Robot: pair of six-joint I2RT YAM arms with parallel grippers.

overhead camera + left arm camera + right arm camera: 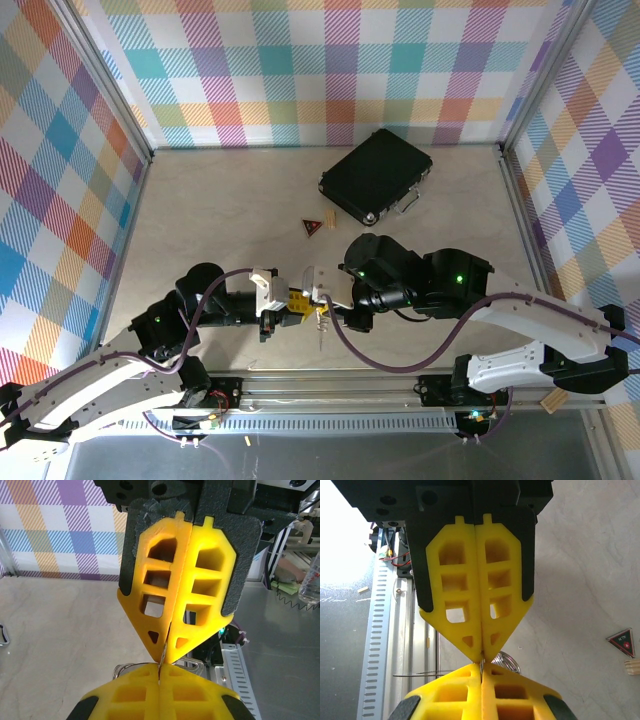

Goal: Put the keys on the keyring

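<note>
My two grippers meet tip to tip high above the table, near its front edge. The left gripper (291, 301) (160, 668) is shut on the keyring (222, 667), a silvery loop that shows on both sides behind its yellow fingertips. The right gripper (316, 297) (481, 668) is also shut, pinching a thin silver sliver at the tips (481, 664). I take that sliver for part of the keys; their black head is hidden. A coiled silver ring (509, 661) shows just beyond the right fingers. A small silvery piece (321, 322) dangles below the joined tips.
A black case with metal latches (376, 178) lies at the back, right of centre. The red-and-black triangular tag (312, 226) (622, 641) and a small wooden block (328, 217) sit in front of it. A perforated metal rail (330, 385) runs along the near edge.
</note>
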